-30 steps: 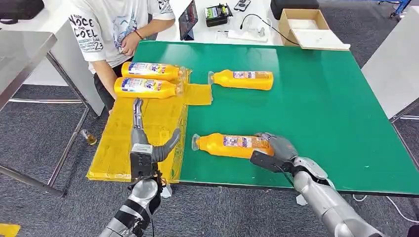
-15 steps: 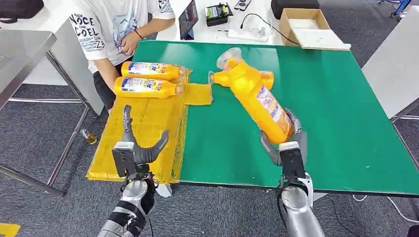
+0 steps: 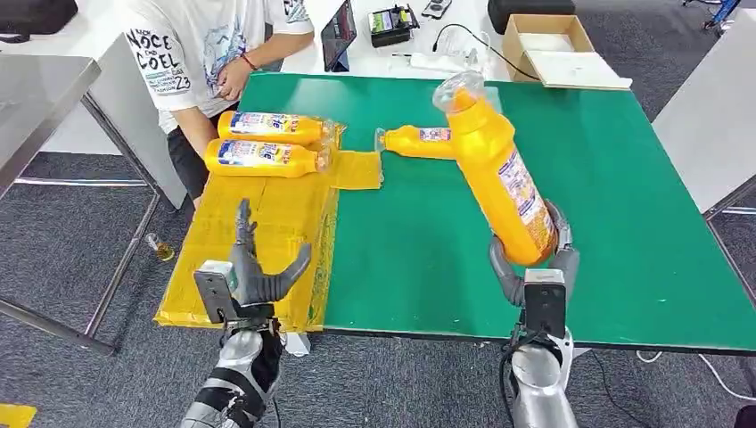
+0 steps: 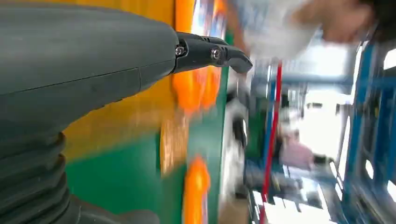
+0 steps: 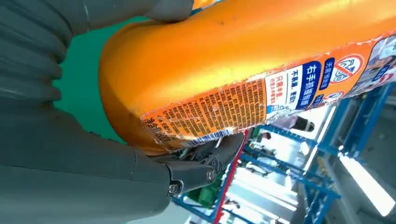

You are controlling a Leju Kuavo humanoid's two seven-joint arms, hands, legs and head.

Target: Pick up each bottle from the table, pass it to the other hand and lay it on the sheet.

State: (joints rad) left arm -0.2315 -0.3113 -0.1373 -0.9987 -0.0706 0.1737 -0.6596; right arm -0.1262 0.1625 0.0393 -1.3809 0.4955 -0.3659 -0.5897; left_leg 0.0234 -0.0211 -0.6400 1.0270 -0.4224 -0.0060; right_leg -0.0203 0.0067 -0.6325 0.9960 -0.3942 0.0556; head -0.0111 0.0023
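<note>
**Right robot hand lifts one bottle; left robot hand empty over the sheet**

Right robot hand [image 3: 533, 267]: at the near edge of the tabletop [image 3: 624, 223], fingers wrapped around the base of a yellow bottle [image 3: 504, 169]. Bottle is clear of the surface, tilted, clear cap end pointing up and toward the far left. Right wrist view confirms the grasp: thumb and dark fingers [image 5: 201, 163] press against the bottle's [image 5: 243, 70] base and label.

Left robot hand [image 3: 254, 267]: holds nothing, fingers spread and pointing upward, above the near part of the yellow sheet [image 3: 223, 267]. Left wrist view is motion-blurred; a dark fingertip [image 4: 219, 53] extended, nothing between the fingers.

Sheet: lies over the left edge of the green tabletop. Two bottles [image 3: 263, 143] lie side by side on its far end, caps to the right, touching or nearly so.

Fourth bottle [image 3: 414, 141]: lies on the green surface at the far middle, cap toward the left, partly hidden behind the lifted bottle.

A person [image 3: 205, 45] in a white printed shirt stands at the far left corner. A cardboard box [image 3: 557, 49] sits on a white table beyond.
</note>
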